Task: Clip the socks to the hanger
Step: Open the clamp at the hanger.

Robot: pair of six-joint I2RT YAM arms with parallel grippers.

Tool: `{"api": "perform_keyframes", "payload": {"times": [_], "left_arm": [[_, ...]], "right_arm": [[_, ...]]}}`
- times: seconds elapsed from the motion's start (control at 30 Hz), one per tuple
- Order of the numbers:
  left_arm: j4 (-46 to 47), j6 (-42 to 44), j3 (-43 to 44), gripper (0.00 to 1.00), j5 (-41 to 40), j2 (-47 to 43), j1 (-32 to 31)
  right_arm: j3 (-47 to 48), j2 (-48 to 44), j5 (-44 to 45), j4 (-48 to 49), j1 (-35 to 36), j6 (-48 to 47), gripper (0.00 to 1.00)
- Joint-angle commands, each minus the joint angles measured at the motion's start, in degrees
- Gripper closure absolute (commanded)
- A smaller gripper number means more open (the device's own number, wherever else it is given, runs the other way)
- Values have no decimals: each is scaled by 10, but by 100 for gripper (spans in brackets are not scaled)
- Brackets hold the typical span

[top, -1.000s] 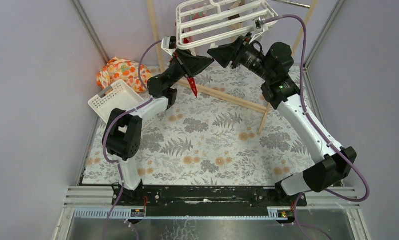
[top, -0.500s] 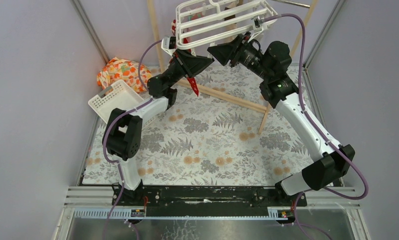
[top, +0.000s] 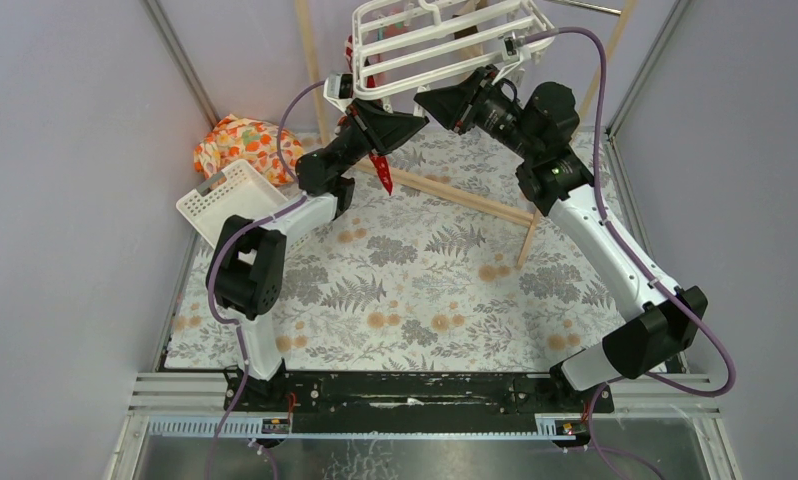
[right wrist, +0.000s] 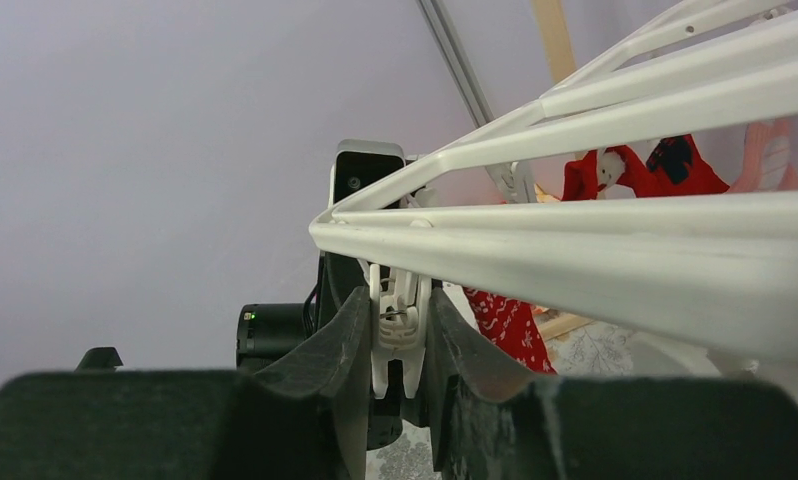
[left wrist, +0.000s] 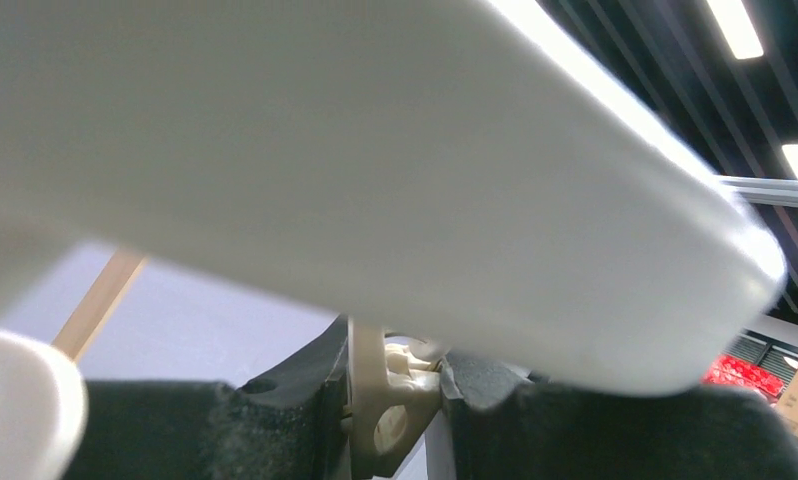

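The white grid hanger (top: pixel 445 40) hangs tilted at the back, above both grippers. In the left wrist view its frame (left wrist: pixel 375 150) fills the top. My left gripper (left wrist: pixel 390 385) is shut on a cream hanger clip (left wrist: pixel 385 400) under the hanger's left corner (top: pixel 360 108). A red patterned sock (top: pixel 381 172) dangles just below that gripper; its top is hidden. My right gripper (right wrist: pixel 400 330) is shut on a white clip (right wrist: pixel 399 310) under the near bar, with the red sock (right wrist: pixel 505 325) behind it. A second red sock (right wrist: pixel 665 165) hangs on the far side.
A wooden pole rack (top: pixel 465 200) crosses the flowered cloth below the hanger. A white slotted basket (top: pixel 230 200) and an orange floral bundle (top: pixel 245 145) lie at the left. Grey walls close in on both sides.
My right arm has shifted slightly left, and the hanger has barely moved. The dangling red sock has barely moved.
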Motion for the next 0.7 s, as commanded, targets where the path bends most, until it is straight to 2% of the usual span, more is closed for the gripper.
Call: {"api": "perform_keyframes", "payload": {"times": [0.0, 0.13, 0.3, 0.4, 0.57, 0.67], "left_arm": [[32, 5, -6, 100, 17, 4, -2], [34, 1, -19, 99, 23, -7, -2], [34, -2, -50, 58, 54, -36, 1], [26, -3, -75, 38, 80, -56, 4], [31, -36, -93, 20, 116, -39, 7], [31, -50, -109, 3, 126, -30, 6]], "right_arm": [[9, -14, 13, 42, 6, -3, 89], [-4, -21, 16, 44, 5, -7, 99], [-20, -31, 20, 43, 5, -12, 100], [-22, -35, 20, 42, 5, -12, 100], [-17, -32, 11, 45, 5, -7, 100], [-16, -32, 9, 39, 5, -10, 100]]}}
